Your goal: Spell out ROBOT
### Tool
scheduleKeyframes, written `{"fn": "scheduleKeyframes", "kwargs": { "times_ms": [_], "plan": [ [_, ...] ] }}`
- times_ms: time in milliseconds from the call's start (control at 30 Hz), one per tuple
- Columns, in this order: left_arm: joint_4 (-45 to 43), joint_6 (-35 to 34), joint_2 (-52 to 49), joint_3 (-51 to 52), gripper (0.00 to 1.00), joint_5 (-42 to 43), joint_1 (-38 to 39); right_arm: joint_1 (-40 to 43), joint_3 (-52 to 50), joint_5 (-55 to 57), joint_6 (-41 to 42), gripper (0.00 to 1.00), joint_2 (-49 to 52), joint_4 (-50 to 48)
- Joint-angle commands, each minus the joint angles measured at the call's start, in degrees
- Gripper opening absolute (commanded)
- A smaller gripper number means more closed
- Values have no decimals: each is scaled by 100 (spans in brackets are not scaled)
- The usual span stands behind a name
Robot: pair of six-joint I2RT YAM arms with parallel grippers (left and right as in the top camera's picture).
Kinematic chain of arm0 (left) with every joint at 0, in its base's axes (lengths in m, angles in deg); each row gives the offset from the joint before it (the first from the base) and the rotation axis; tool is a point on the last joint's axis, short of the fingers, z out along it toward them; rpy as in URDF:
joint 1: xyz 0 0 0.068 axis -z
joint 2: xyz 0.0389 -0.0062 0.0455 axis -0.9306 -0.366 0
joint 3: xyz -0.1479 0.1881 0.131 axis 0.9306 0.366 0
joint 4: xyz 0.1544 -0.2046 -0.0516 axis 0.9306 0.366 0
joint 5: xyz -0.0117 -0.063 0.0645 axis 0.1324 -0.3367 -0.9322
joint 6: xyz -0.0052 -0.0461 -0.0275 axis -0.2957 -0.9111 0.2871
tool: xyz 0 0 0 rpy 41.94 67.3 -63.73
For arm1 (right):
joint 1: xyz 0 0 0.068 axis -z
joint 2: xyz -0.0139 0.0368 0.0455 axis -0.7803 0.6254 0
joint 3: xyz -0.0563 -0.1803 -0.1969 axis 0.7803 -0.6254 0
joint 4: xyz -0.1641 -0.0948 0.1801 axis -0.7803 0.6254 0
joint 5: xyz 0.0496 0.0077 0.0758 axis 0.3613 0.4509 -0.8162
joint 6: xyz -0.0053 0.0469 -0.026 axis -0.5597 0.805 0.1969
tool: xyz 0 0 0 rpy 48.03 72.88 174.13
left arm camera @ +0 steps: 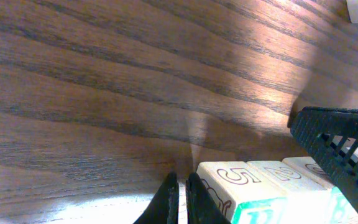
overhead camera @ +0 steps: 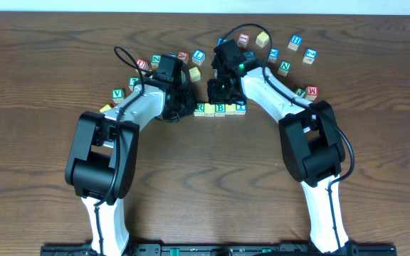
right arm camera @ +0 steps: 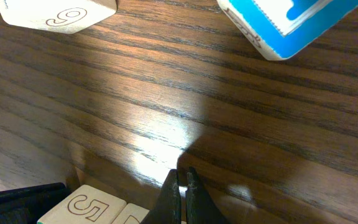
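"Where is the row of blocks (overhead camera: 220, 108)?"
"Mid-table, side by side between the arms. Loose blocks (overhead camera: 290, 50) lie scattered behind it."
"And the left gripper (left arm camera: 181, 178)?"
"Pinched closed on nothing, just beside the block marked 5 (left arm camera: 229, 177) at the row's left end."
"And the right gripper (right arm camera: 181, 172)?"
"Closed too and empty, over bare table (right arm camera: 260, 124) just behind the row."
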Motion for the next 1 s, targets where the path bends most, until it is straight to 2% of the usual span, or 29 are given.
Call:
{"fn": "scheduleKeyframes", "kwargs": {
  "times_ms": [0, 600, 733, 967],
  "plan": [
    [-7, 98, -153, 33, 7, -11, 24, -63, 63, 50, -66, 1, 4, 72],
    [-7, 98, -153, 33, 7, -11, 24, -26, 144, 48, -63, 1, -103, 2],
    [-4, 101, -153, 33, 7, -11, 24, 46, 326, 70, -66, 7, -142, 13],
    [-4, 101, -153, 33, 7, -11, 24, 247, 625, 374, -70, 10, -142, 382]
  ]
}}
